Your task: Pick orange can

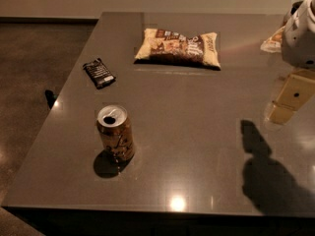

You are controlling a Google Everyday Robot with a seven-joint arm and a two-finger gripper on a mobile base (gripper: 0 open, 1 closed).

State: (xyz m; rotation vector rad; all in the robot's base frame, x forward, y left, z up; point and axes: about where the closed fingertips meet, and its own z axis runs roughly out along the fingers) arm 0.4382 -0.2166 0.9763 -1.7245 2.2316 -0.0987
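The orange can point(115, 133) stands upright on the dark grey table point(197, 146), near the front left. It is orange-brown with dark swirly markings, and its silver top shows an opened pull-tab hole. My gripper point(281, 112) hangs over the right side of the table, far to the right of the can and well apart from it. Its beige finger part points down and to the left under the white arm housing point(300, 33). Nothing shows in the gripper.
A flat yellow-brown snack bag point(178, 48) lies at the back middle. A small black wrapper point(99, 73) lies at the left, behind the can. My gripper's other finger shows partly behind the arm. The arm's shadow point(268, 178) falls front right. Table edges run left and front.
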